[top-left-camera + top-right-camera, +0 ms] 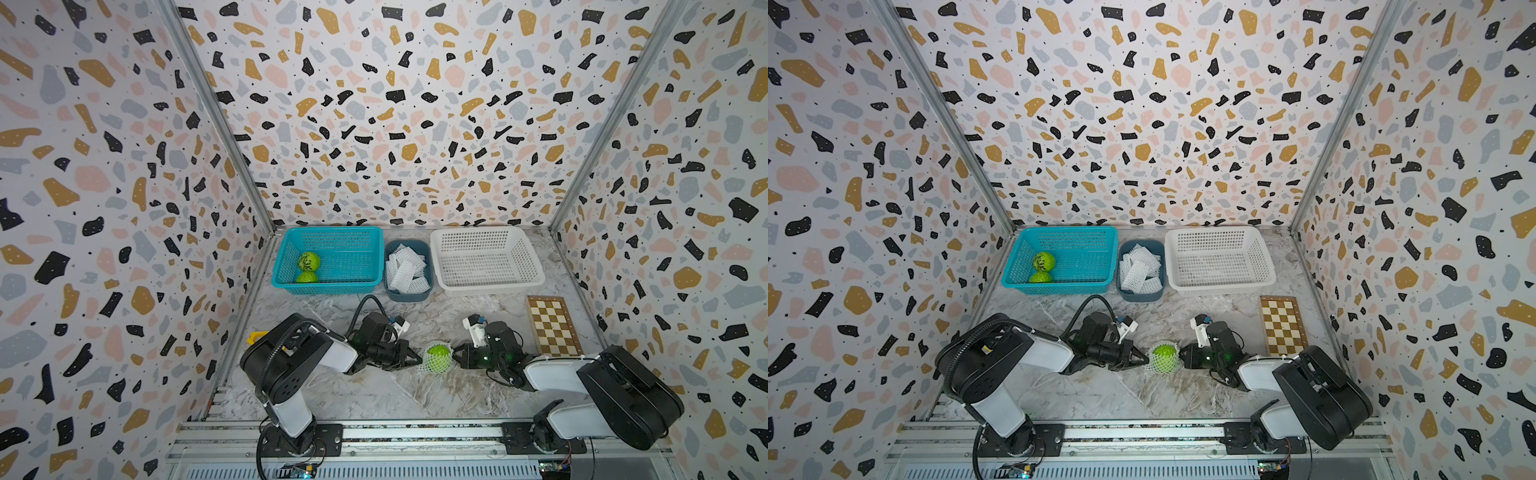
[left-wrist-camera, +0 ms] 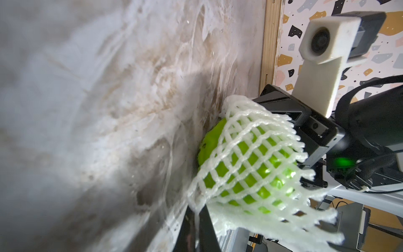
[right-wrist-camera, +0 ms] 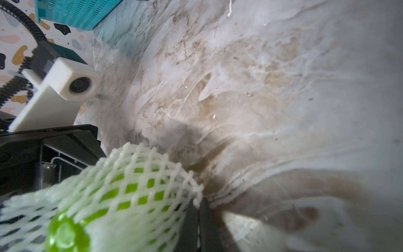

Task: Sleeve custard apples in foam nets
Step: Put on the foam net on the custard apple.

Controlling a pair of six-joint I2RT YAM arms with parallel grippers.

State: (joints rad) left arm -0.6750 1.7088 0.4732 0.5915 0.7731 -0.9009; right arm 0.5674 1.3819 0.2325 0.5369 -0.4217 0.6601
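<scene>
Two custard apples (image 1: 308, 262) lie in the far-left teal basket (image 1: 347, 259), loose foam nets (image 1: 406, 268) fill the blue tub (image 1: 409, 294) beside it — a third apple (image 1: 439, 351) sits inside a foam net (image 1: 432, 369) at near centre, left gripper (image 1: 417, 360) and right gripper (image 1: 456, 356) each clamped tight on that net's edge.

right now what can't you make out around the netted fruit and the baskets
- custard apple underside: both top views, covered by itself and the foam net
- lower custard apple: both top views, partly behind the teal basket wall
- yellow object: a top view, mostly behind the left arm, unidentifiable
- custard apple's closest end: right wrist view, blurred
</scene>
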